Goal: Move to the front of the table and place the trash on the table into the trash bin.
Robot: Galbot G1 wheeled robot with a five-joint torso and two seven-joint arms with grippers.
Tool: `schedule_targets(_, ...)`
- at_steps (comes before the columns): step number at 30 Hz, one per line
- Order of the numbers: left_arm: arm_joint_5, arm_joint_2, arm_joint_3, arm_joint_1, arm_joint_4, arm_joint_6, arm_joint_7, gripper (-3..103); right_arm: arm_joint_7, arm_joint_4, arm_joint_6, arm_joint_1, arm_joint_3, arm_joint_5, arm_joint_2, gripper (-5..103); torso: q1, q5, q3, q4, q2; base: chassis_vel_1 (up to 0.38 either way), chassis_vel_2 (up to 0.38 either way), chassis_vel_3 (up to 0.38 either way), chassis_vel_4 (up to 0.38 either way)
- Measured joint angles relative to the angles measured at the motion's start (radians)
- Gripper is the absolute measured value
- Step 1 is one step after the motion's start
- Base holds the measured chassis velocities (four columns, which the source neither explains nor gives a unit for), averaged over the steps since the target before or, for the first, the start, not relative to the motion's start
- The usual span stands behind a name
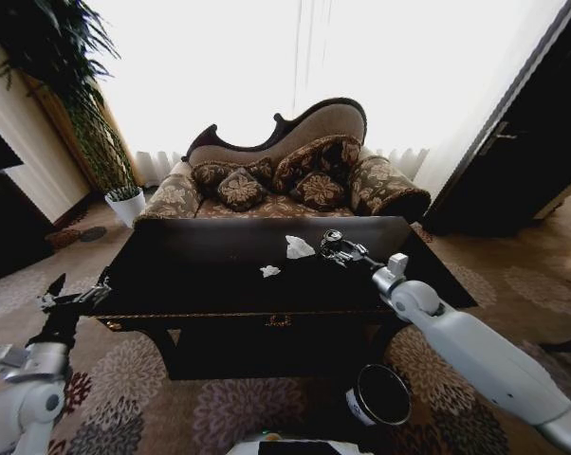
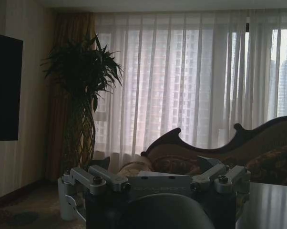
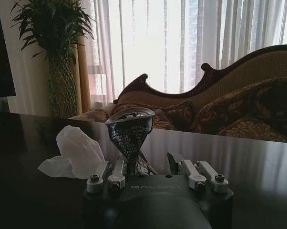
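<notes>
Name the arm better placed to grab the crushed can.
Right. The right claw reaches over the table with the crushed can at its open fingers; the left claw hangs off the table's left end.

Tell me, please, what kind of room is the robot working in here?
Most likely a living room or hotel lounge: a patterned sofa with cushions stands behind the black table, sheer curtains cover a wide window, and a tall potted plant stands in the corner.
</notes>
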Motion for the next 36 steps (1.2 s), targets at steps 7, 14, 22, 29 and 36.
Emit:
schedule_targets(7, 0.0, 0.002, 0.009, -0.01, 0.007, -0.001, 0.0, 100, 0.0, 0.024, 0.0, -0.048, 0.041, 0.008, 0.0, 18, 0.0, 0.0, 0.0, 0.0, 0.0, 0.0, 0.0, 0.0, 0.0)
schedule_targets(14, 0.003, 0.003, 0.023, -0.02, 0.013, -0.002, 0.0, 100, -0.001, 0.053, 0.0, -0.106, 0.092, 0.013, -0.003, 1, 0.0, 0.0, 0.0, 0.0, 0.0, 0.0, 0.0, 0.0, 0.0)
schedule_targets(22, 0.003, 0.006, 0.028, -0.028, 0.025, -0.009, 0.003, 100, -0.002, 0.101, 0.0, -0.188, 0.181, 0.019, -0.001, 0, 0.0, 0.0, 0.0, 0.0001, 0.0, 0.0, 0.0, 0.0, 0.0)
schedule_targets(29, -0.008, 0.022, 0.046, -0.058, 0.053, -0.015, 0.004, 100, 0.005, 0.252, -0.015, -0.441, 0.437, 0.023, 0.042, 0, 0.0, 0.0, 0.0, -0.0001, 0.0, 0.0, 0.0, 0.0, 0.0)
schedule_targets(36, -0.015, 0.027, 0.087, -0.089, 0.071, -0.016, 0.003, 100, -0.023, 0.422, -0.025, -0.701, 0.721, 0.016, 0.137, 0, 0.0, -0.0003, 0.0, -0.0002, 0.0, 0.0, 0.0, 0.0, 0.0)
